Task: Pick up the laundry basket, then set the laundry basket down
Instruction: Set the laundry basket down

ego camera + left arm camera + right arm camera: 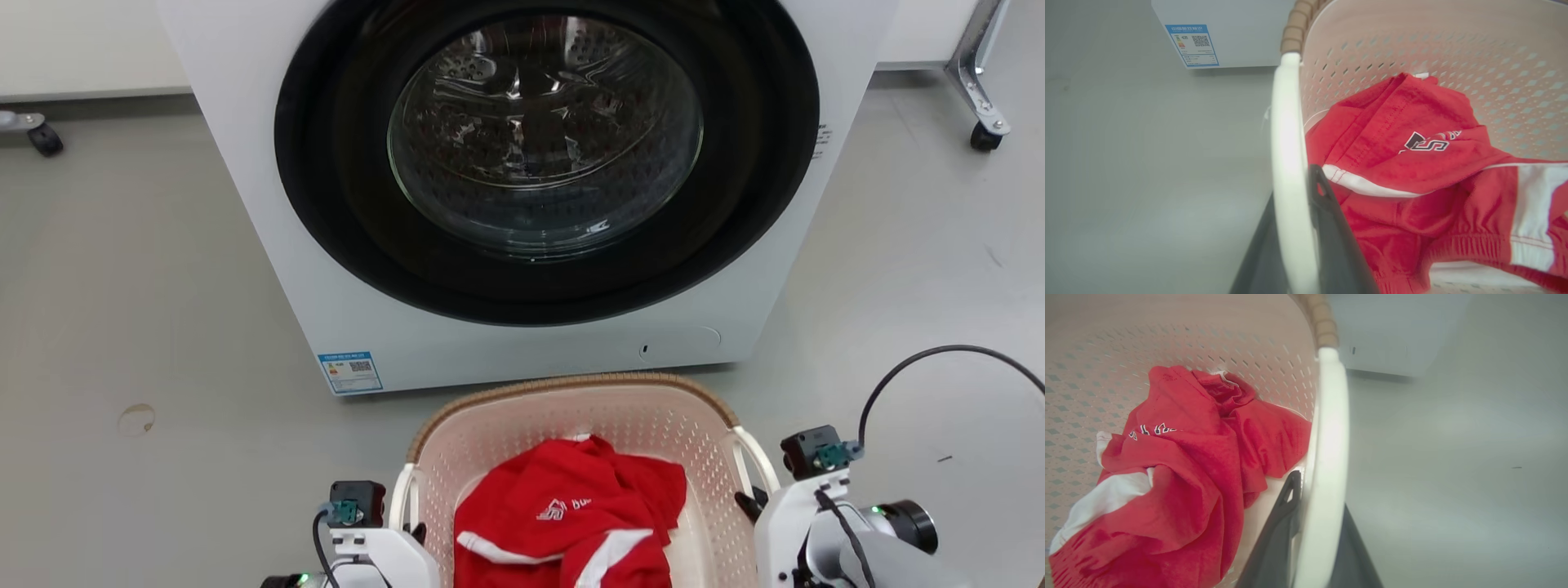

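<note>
Handles secured; set-down pending.
The left gripper (1294, 192) and right gripper (1318, 494) are each clamping a white handle (1286, 122) of the laundry basket (571, 385).

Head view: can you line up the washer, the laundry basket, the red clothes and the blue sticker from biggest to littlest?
1. washer, biggest by far.
2. laundry basket, though the picture's bottom edge cuts it off.
3. red clothes, lying inside the basket.
4. blue sticker, the littlest.
</note>
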Controlling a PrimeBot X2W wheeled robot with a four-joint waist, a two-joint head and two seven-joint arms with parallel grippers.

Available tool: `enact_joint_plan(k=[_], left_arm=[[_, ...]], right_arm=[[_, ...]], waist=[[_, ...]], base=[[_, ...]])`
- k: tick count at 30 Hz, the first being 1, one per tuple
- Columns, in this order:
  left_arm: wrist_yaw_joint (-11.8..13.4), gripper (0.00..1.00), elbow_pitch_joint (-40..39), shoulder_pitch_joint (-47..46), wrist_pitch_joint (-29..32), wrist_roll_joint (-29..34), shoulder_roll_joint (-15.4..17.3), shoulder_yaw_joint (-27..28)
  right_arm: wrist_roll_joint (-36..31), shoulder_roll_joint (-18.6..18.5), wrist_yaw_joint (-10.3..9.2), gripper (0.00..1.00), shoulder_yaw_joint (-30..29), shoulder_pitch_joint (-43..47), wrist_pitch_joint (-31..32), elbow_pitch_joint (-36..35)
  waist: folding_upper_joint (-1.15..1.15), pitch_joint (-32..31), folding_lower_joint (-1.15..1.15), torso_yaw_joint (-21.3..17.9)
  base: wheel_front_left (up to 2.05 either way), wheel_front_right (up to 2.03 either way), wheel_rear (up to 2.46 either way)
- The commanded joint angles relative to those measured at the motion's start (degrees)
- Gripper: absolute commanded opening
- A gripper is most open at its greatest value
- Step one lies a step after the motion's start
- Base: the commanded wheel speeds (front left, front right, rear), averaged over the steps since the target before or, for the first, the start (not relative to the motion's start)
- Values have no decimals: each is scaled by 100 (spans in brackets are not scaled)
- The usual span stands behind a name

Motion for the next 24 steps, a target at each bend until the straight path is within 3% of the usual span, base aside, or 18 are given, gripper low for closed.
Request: enact_joint_plan(k=[1, 11, 24], left_arm=[[94, 0, -2, -336, -201, 48, 316, 89], [446, 0, -107, -957, -627, 170, 316, 50], [1041, 0, -880, -1898, -825, 376, 316, 59]], right_arm=[[-36, -282, 26, 0, -18, -407, -329, 55], [-226, -282, 26, 0, -45, -905, -1094, 181], [-553, -282, 26, 0, -266, -1801, -1421, 591]], waist=[[0, 257, 0, 34], [0, 1493, 0, 85], [0, 3471, 0, 160]], base=[[0, 0, 0], [0, 0, 0], [0, 0, 0]])
